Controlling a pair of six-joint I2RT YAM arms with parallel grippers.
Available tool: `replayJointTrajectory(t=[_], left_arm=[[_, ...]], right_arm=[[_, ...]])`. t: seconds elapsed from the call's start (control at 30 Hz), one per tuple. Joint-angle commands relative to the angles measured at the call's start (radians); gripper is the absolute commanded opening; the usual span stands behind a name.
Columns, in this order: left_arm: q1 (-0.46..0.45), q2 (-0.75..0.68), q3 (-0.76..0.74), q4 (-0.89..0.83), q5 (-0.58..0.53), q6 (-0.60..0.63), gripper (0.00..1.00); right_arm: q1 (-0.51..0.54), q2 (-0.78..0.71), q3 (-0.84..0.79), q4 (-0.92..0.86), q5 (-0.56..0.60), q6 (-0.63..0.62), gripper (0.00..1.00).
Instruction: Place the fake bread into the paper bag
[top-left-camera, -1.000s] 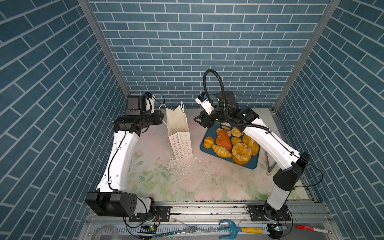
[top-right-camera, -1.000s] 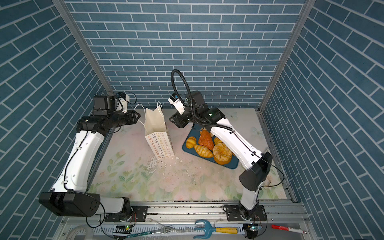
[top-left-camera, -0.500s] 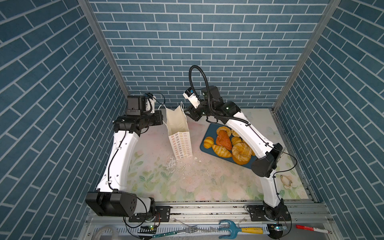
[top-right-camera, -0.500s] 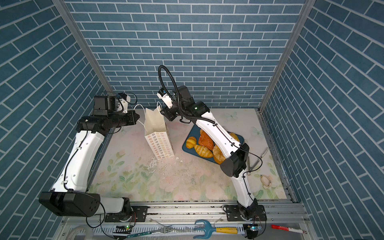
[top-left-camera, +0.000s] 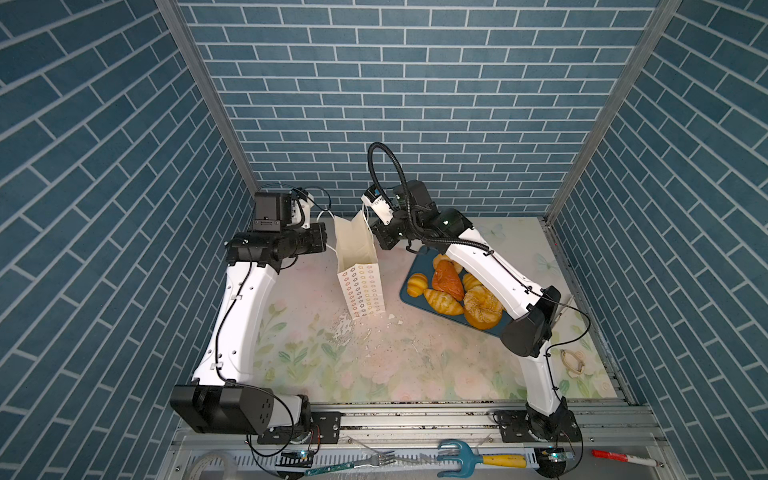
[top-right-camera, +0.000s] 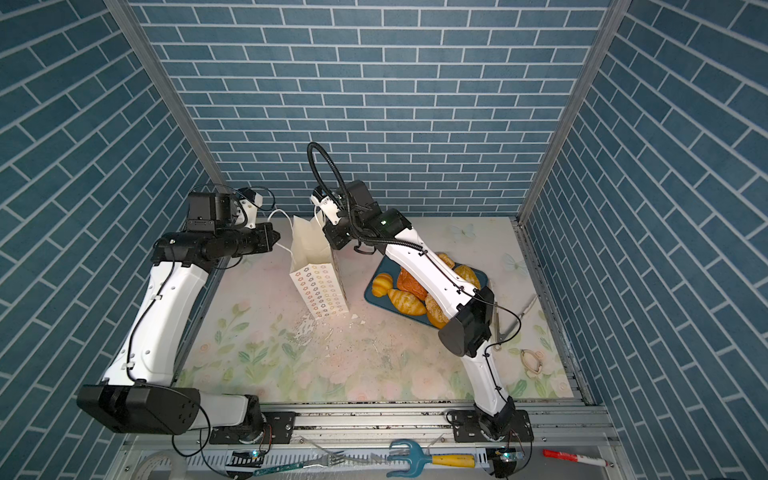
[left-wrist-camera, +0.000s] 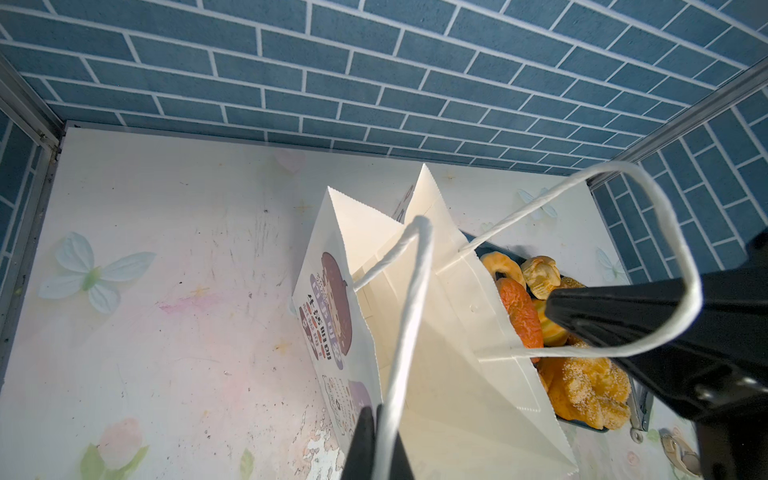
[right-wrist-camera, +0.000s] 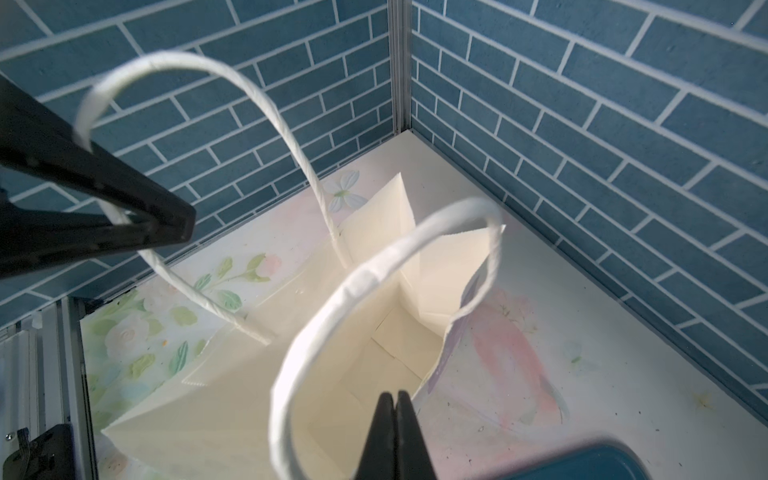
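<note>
**Both grippers closed at the bag handles, bread all on the tray**

The paper bag stands on the floral mat between the two arms, just beside the blue tray that carries the fake bread. The right wrist view looks down onto a bare bag floor, so I judge that loading has not begun.

The left gripper pinches the left-side handle, with the cord running between its fingers. The right gripper has its fingers pressed together above the bag mouth. The right-side handle curves past beside them, and I cannot tell whether that cord is actually caught.

That doubt is the first risk. If the right jaws closed next to the cord, a pull to spread the mouth would come from the left alone and drag the bag sideways.

The bag is tall, narrow and empty, so an uneven or upward tug on thin cords could tip it or lift it off the mat. The side gussets fold inward, so the mouth is likely to narrow again once a handle is let go. A hard pull could also tear a cord from the paper.

The right forearm hangs over the tray, so lowering it could knock pastries off. With both grippers at the handles, neither is free to fetch bread.
</note>
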Motion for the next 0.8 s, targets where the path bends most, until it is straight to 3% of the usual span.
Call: replayJointTrajectory(t=[0.0, 0.57, 0.77], left_arm=[[-0.003, -0.030, 0.006, -0.042, 0.021, 0.003, 0.02], [-0.003, -0.010, 0.073, -0.165, 0.104, 0.074, 0.00], [-0.003, -0.016, 0.056, -0.170, 0.087, 0.079, 0.00]], right_arm=[[0.020, -0.089, -0.034, 0.033, 0.045, 0.000, 0.04], [0.072, -0.202, -0.187, 0.071, 0.029, 0.004, 0.08], [0.073, -0.223, -0.194, 0.065, 0.068, -0.054, 0.33]])
